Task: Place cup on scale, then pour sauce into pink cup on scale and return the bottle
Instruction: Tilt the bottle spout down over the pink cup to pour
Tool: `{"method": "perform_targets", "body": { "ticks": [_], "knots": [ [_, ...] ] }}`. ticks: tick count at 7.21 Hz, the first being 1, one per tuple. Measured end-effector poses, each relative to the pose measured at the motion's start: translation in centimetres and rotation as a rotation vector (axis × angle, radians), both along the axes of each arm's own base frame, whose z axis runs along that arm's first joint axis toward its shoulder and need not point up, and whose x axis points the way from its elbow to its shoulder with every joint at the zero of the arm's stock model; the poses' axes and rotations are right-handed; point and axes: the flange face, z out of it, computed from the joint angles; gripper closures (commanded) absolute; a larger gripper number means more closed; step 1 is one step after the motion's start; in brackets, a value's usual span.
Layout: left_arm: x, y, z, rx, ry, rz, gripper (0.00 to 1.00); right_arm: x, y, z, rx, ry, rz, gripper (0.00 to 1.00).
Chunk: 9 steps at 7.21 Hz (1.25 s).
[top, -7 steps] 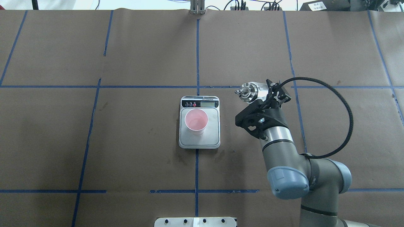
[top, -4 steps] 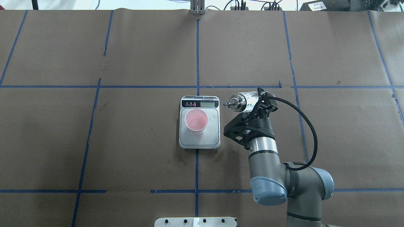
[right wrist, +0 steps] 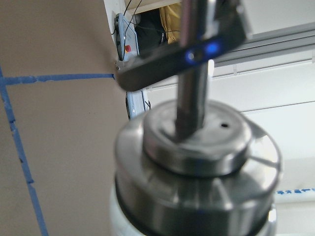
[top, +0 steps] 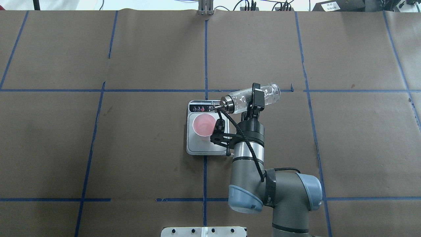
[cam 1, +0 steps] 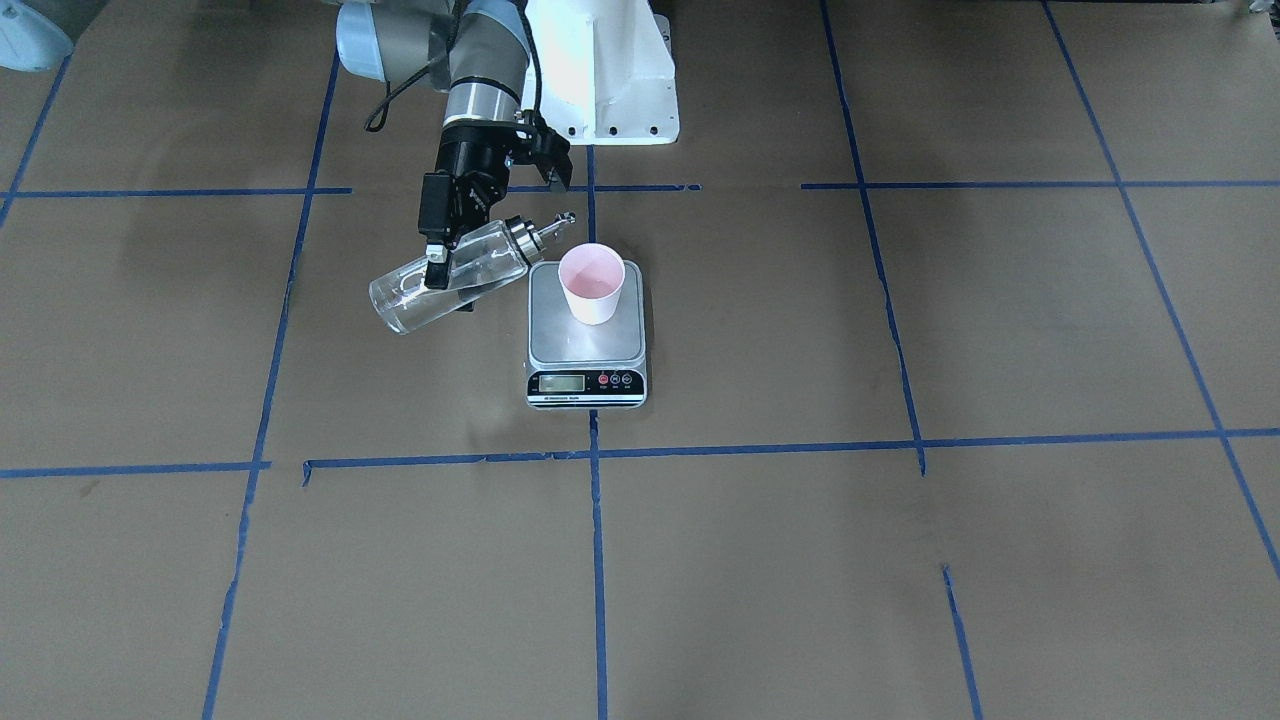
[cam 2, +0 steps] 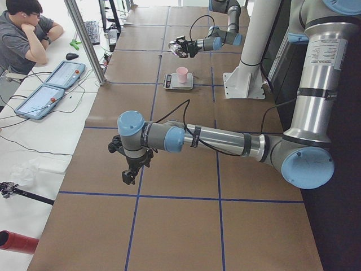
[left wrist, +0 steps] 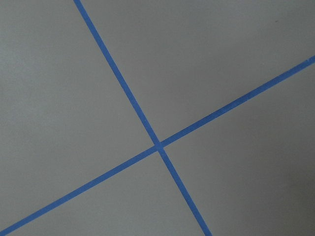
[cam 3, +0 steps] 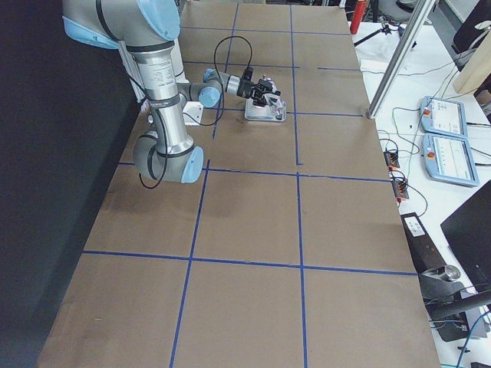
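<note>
The bottle [top: 239,101] was already tilted, well to the right of the scale [top: 208,146], a second ago. Now it lies almost level in the air with its neck turned toward the cup [top: 204,125]. The right arm [top: 247,154] has swung in across the scale's right edge to bring it there. The right gripper [top: 255,98] is clamped across the glass body at about mid-length, with one black finger showing on top in the overhead view.

I read this as the start of the pour. Placing looks done, since the cup stands upright near the middle of the steel platform. The spout [top: 215,107] hangs over the scale's display end, just beside the cup's rim. Whether it is truly above the mouth I cannot tell, so it may need a small shift toward the cup. No stream of sauce shows, and the cup's pink inside looks dry as far as I can see.

The left gripper [cam 2: 128,175] hangs over bare brown paper far down the table. Its wrist camera sees only crossed blue tape, and its jaws are apart.

The bottle is clear and cylindrical, and its liquid level is not readable. Its cap [right wrist: 197,162] is ribbed silver metal, topped by a thin metal pour tube.
</note>
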Motion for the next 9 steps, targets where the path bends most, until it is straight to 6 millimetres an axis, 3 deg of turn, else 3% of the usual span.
{"method": "perform_targets", "body": {
  "ticks": [4, 9],
  "knots": [
    [0.1, -0.2, -0.1, 0.002, 0.001, 0.002, 0.00, -1.0, -0.6, 1.7, 0.053, 0.253, 0.023, 1.00],
    [0.1, -0.5, -0.2, 0.003, 0.002, 0.002, 0.00, -0.7, -1.0, 1.8, 0.089, 0.461, 0.035, 1.00]
  ]
}}
